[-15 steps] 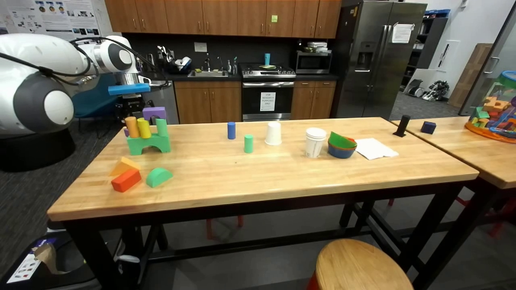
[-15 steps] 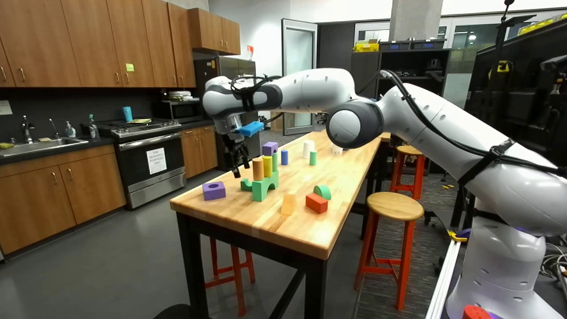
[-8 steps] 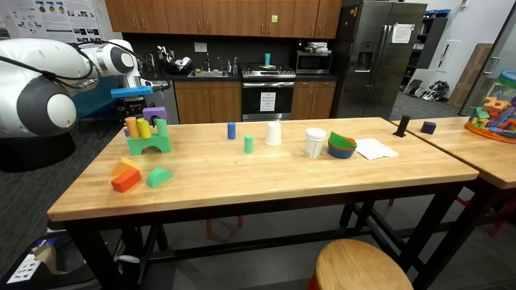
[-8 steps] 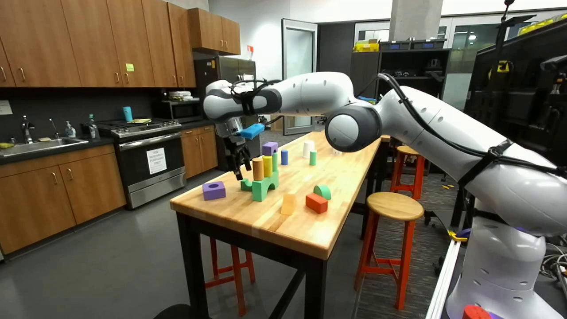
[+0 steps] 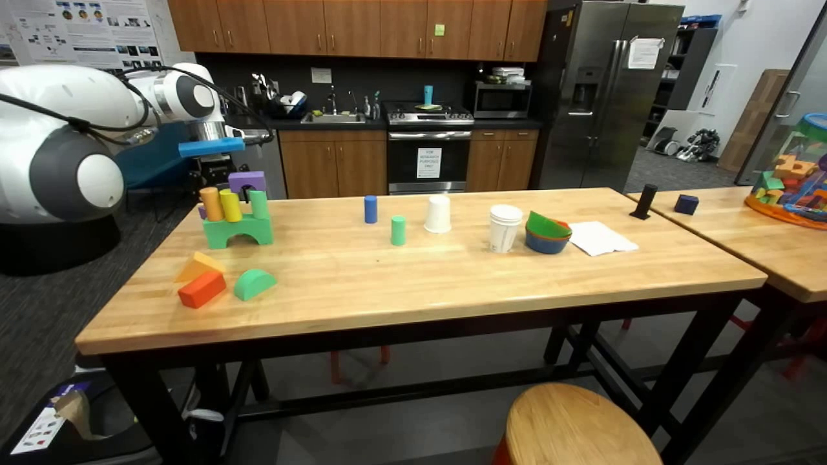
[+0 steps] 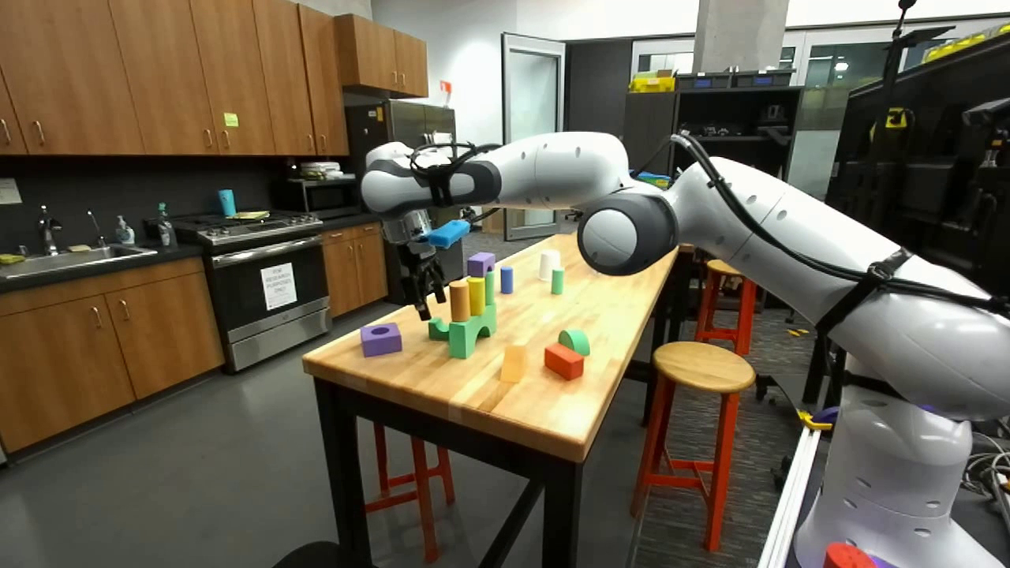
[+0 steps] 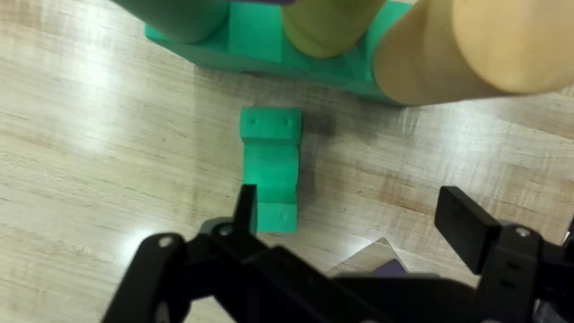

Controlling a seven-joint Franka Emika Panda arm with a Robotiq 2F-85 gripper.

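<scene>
My gripper (image 7: 350, 202) stands open above the table, its black fingers wide apart with nothing between them. In the wrist view, the left finger (image 7: 245, 208) overlaps the near end of a small green curved block (image 7: 271, 166); whether they touch I cannot tell. Just beyond lies a green bridge block (image 7: 255, 38) carrying a green cylinder (image 7: 184, 18), a yellow cylinder (image 7: 329, 31) and an orange cylinder (image 7: 417, 58). A purple arch (image 6: 480, 263) sits over the green and yellow cylinders. Mostly hidden beneath the gripper is a purple block with a hole (image 6: 381, 340).
An orange wedge (image 5: 199, 265), a red block (image 5: 202, 289) and a green half-round (image 5: 255, 284) lie near the bridge. Farther along stand a blue cylinder (image 5: 371, 210), another green cylinder (image 5: 398, 230), white cups (image 5: 439, 214) and bowls (image 5: 548, 244). Stools (image 6: 702, 367) flank the table.
The arm has come down a little and the gripper has shifted slightly toward the bridge, mostly in the earlier half second. The blocks have stayed put; the fingers remain wide apart.
</scene>
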